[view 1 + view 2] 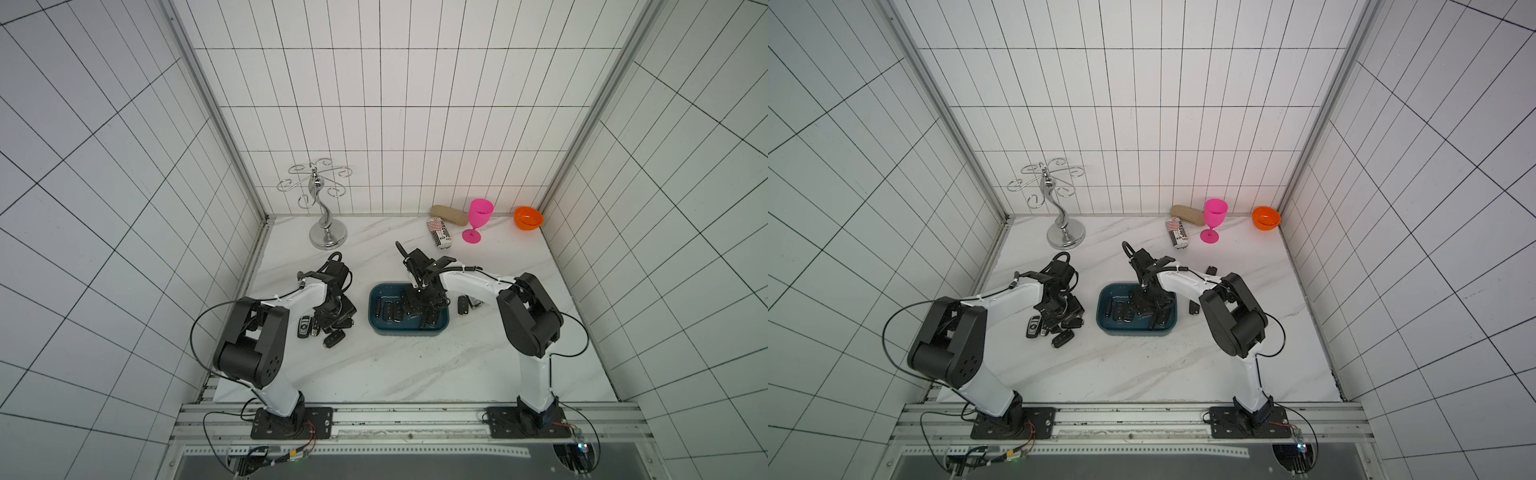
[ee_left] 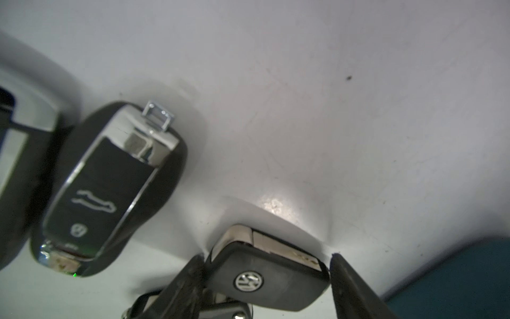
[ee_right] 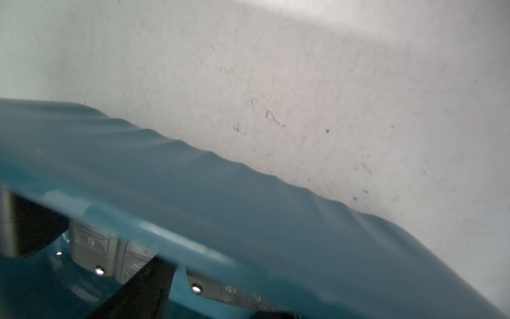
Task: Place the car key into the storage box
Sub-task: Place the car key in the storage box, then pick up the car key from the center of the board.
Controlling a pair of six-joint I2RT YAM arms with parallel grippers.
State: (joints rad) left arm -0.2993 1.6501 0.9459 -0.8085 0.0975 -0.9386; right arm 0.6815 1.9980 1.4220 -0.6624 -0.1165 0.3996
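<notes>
Car key (image 2: 271, 279) between left gripper (image 2: 266, 256) jaws

the storage box (image 1: 399, 331) is teal-blue, car key (image 2: 270, 279) black with silver badge, goblet (image 1: 480, 214) pink, bowl (image 1: 528, 217) orange

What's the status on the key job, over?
Left tool straddling car key on table, grip unconfirmed. Right tool low in storage box, jaws unclear. Loose keys crowd the pickup.
</notes>
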